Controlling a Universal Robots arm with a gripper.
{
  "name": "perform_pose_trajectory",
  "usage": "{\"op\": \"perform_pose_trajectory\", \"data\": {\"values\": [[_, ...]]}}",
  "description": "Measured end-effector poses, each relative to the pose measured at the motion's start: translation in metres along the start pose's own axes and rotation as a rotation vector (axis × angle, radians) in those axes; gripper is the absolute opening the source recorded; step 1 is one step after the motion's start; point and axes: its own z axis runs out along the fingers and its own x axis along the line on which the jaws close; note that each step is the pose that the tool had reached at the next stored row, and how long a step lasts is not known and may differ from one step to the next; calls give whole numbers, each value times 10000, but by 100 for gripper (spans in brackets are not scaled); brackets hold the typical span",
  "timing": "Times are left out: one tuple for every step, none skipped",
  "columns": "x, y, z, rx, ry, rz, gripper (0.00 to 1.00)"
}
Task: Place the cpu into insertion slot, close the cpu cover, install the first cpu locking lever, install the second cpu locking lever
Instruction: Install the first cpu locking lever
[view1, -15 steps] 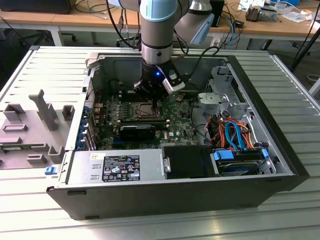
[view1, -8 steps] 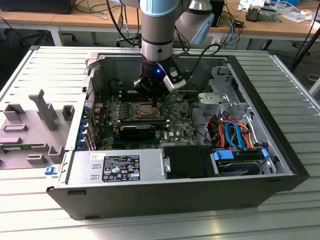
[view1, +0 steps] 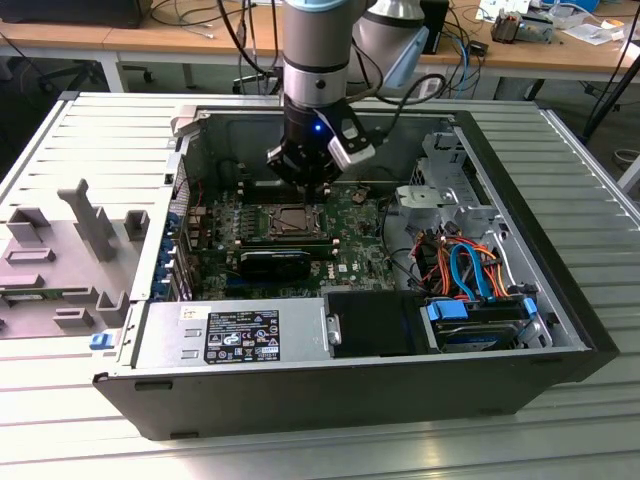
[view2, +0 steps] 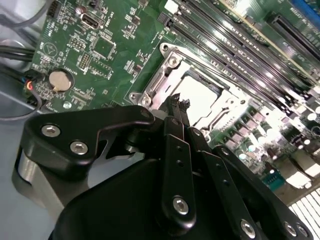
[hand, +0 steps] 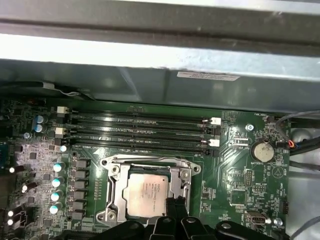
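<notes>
Fingers (view2: 181, 107) look pressed together, holding nothing, at the cpu cover (hand: 115, 192) edge over the cpu (hand: 146, 195); you're handling thin springy metal, push its rim.

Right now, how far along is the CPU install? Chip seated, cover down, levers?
Done: the cpu lies in the insertion slot, and the cpu cover looks lowered around it, chip showing through its window. In hand: the gripper sits low at the socket's edge, beside the chip; it grips nothing. Left: I cannot tell whether either locking lever is latched, so count both as open.
</notes>
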Motion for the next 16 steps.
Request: {"op": "perform_pose_trajectory", "data": {"values": [[0, 0, -26, -1, -1, 1, 11], [0, 0, -49, 0, 0, 1, 11], [-1, 0, -70, -1, -1, 0, 11], [-1, -1, -89, 0, 0, 0, 11], [-2, -2, -141, -1, 0, 0, 11], [-2, -3, -166, 0, 0, 0, 11], [-2, -3, -191, -1, -1, 0, 11], [-3, -3, -219, 0, 0, 0, 11], [-3, -3, -240, 0, 0, 0, 11], [-4, -3, -257, 0, 1, 0, 11], [-4, -3, -262, -1, 1, 0, 11], [-5, -3, -262, -3, 0, 0, 11], [-5, -3, -262, -3, -1, 0, 11], [-5, -3, -263, -1, 0, 0, 11], [-5, -3, -264, 0, 1, 0, 11], [-5, -3, -264, -1, 0, 0, 11]]}}
